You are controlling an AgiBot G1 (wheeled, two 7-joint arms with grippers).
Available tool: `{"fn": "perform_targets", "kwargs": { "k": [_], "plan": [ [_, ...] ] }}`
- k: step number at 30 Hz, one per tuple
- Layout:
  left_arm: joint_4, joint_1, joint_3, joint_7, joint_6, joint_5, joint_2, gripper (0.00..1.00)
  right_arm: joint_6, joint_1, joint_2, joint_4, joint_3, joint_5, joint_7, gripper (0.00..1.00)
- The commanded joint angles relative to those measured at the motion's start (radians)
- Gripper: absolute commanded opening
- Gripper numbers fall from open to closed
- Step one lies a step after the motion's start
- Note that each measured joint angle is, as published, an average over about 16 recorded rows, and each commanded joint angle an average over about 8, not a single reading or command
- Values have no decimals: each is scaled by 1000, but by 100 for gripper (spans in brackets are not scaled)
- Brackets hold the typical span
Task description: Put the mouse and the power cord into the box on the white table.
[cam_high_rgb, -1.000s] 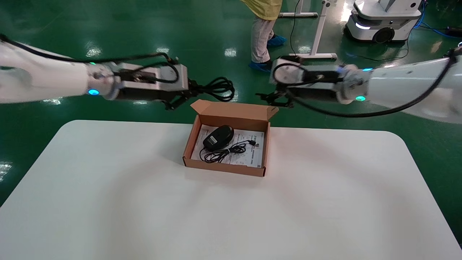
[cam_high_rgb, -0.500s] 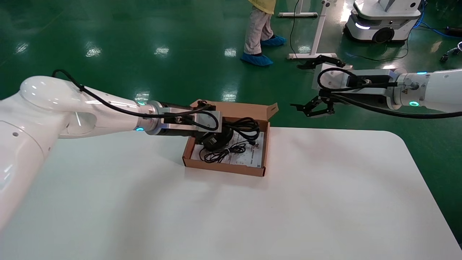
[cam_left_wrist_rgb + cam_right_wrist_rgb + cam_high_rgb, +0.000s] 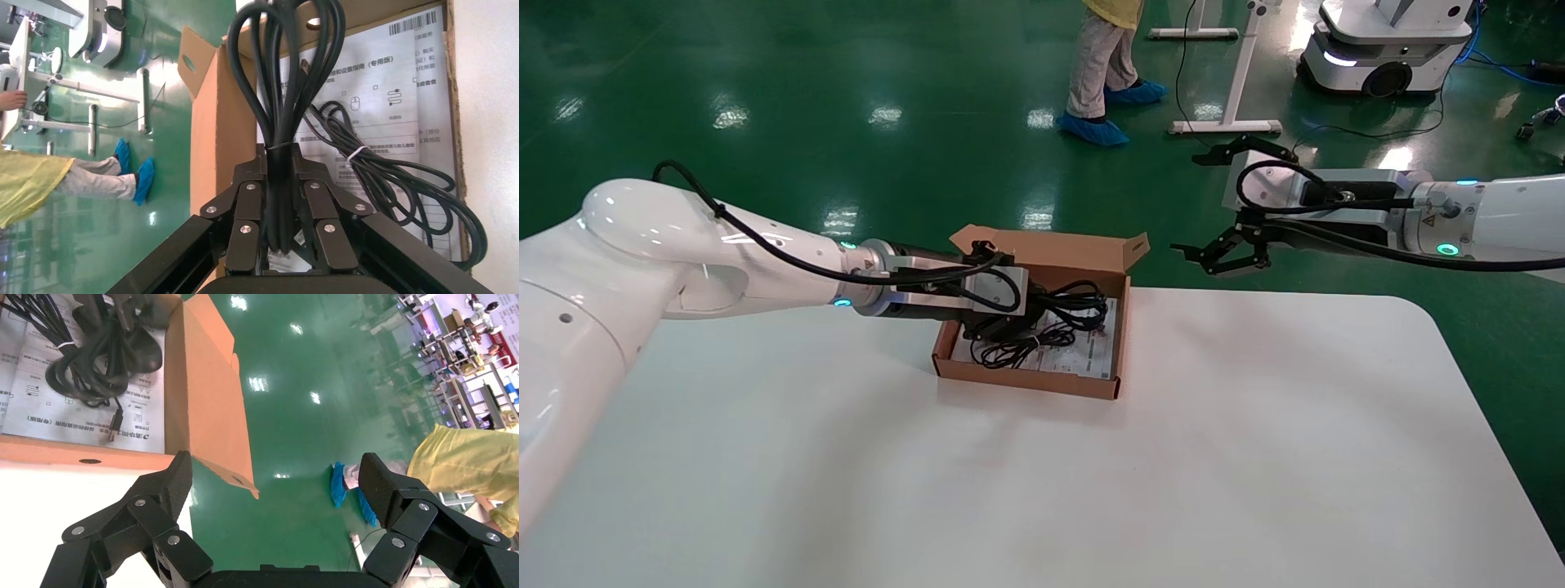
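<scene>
Left end effector (image 3: 1009, 322) has sunk into box (image 3: 1030, 380), clamping power cord (image 3: 1075, 304) above white table (image 3: 1042, 490).

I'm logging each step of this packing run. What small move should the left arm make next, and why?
Probably open the left gripper and let go. It is shut on the power cord, whose loops already hang over the printed sheet inside the box, above the mouse. The right gripper waits open beyond the table's far edge.
</scene>
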State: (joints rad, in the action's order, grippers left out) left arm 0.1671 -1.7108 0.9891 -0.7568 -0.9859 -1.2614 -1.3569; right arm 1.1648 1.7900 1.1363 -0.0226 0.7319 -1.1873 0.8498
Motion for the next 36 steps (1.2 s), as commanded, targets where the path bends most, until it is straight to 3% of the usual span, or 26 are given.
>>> {"fn": "perform_targets", "kwargs": {
  "k": [1,11,36],
  "plan": [
    [1,2,2,2,2,0,-1,100,2,0,-1,5,-2,3,1,100],
    [52,27,-28,42,-20,23,33,100,26,-53,-39,-90,-35,37,-76,100],
    [511,291,-324,434,-232,243,340,100,163,-352,-258,-618,-223,227,-510,100]
  ]
}}
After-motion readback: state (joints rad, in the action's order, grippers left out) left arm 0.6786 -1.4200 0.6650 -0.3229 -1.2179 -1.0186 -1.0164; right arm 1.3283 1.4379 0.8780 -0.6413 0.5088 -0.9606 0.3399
